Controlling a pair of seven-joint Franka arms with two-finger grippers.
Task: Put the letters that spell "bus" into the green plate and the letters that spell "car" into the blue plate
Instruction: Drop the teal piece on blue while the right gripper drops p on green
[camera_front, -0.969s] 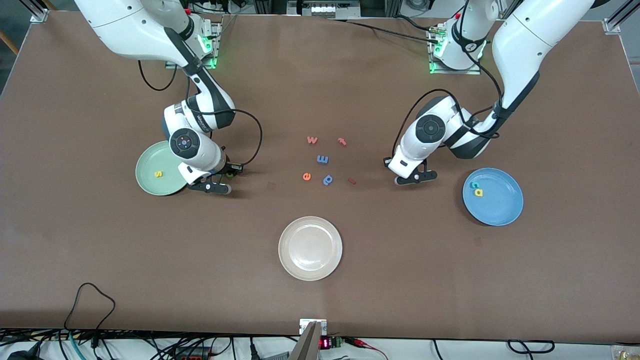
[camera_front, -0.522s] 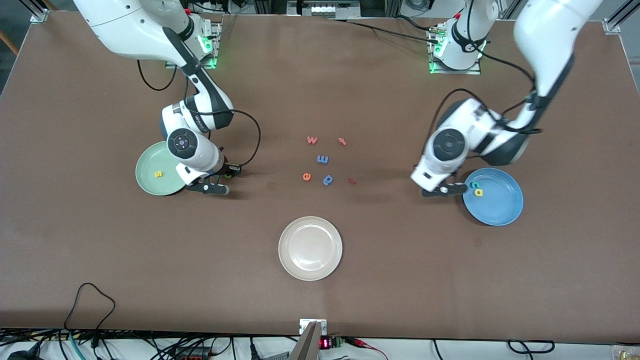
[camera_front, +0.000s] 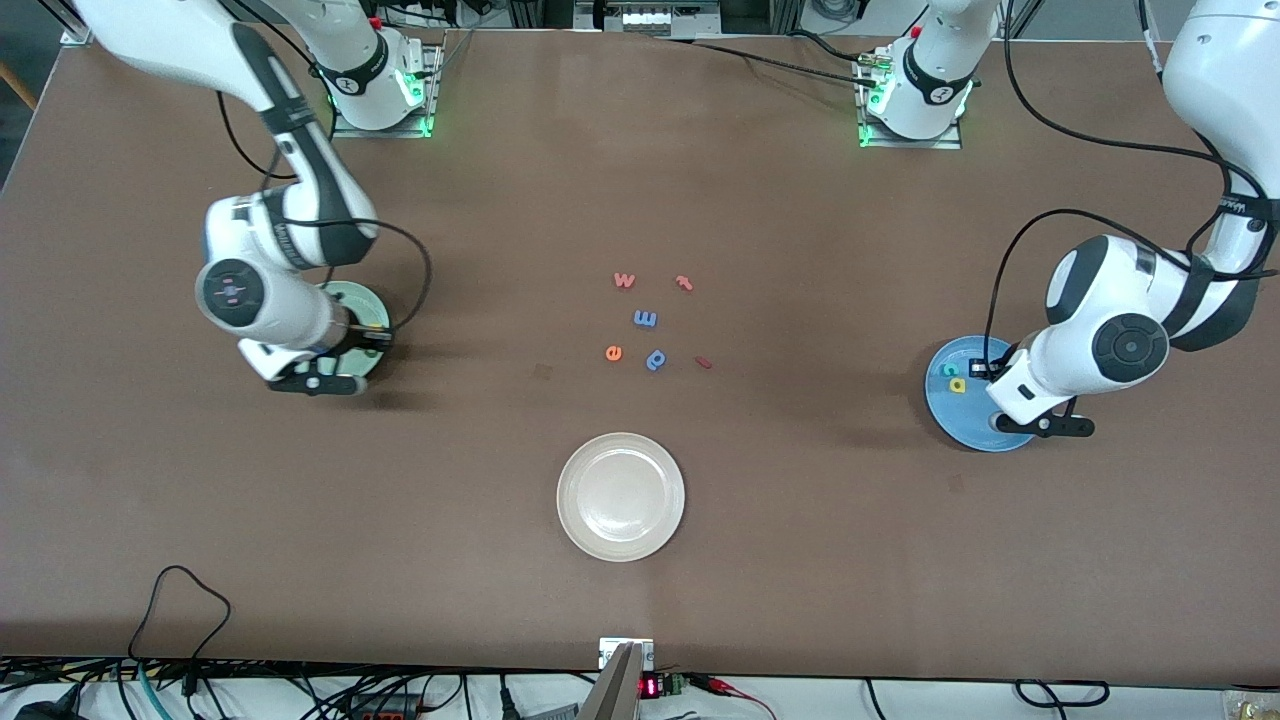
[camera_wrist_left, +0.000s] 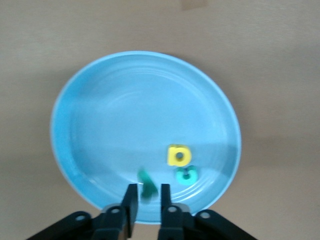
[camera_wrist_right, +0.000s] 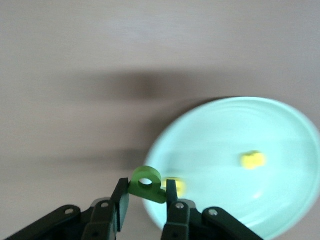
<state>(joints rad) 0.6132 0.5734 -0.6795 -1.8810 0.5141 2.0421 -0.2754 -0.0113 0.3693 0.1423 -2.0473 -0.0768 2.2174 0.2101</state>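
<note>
My left gripper (camera_front: 985, 370) (camera_wrist_left: 147, 188) hangs over the blue plate (camera_front: 950, 412) (camera_wrist_left: 125, 115), near its rim. Its fingers are open, and a blurred teal r (camera_wrist_left: 147, 185) sits loose in the gap. A yellow a (camera_front: 957, 385) (camera_wrist_left: 178, 155) and a teal c (camera_front: 947, 369) (camera_wrist_left: 186, 176) lie in that plate. My right gripper (camera_front: 377, 340) (camera_wrist_right: 147, 189) is shut on the green b (camera_wrist_right: 146, 182), over the edge of the green plate (camera_front: 350, 298) (camera_wrist_right: 225, 130). Two yellow letters (camera_wrist_right: 253, 160) lie blurred in that plate, one partly hidden by a finger.
A cream-white plate (camera_front: 620, 497) stands nearer the front camera, mid-table. Loose letters lie in the table's middle: an orange w (camera_front: 624, 280), a red t (camera_front: 684, 283), a blue m (camera_front: 645, 319), an orange e (camera_front: 613, 352), a blue p (camera_front: 656, 359) and a small red piece (camera_front: 704, 362).
Both arms swung outward from the middle. The left gripper came over the blue plate and parted its fingers. The right gripper carried the green b over the green plate's edge.
</note>
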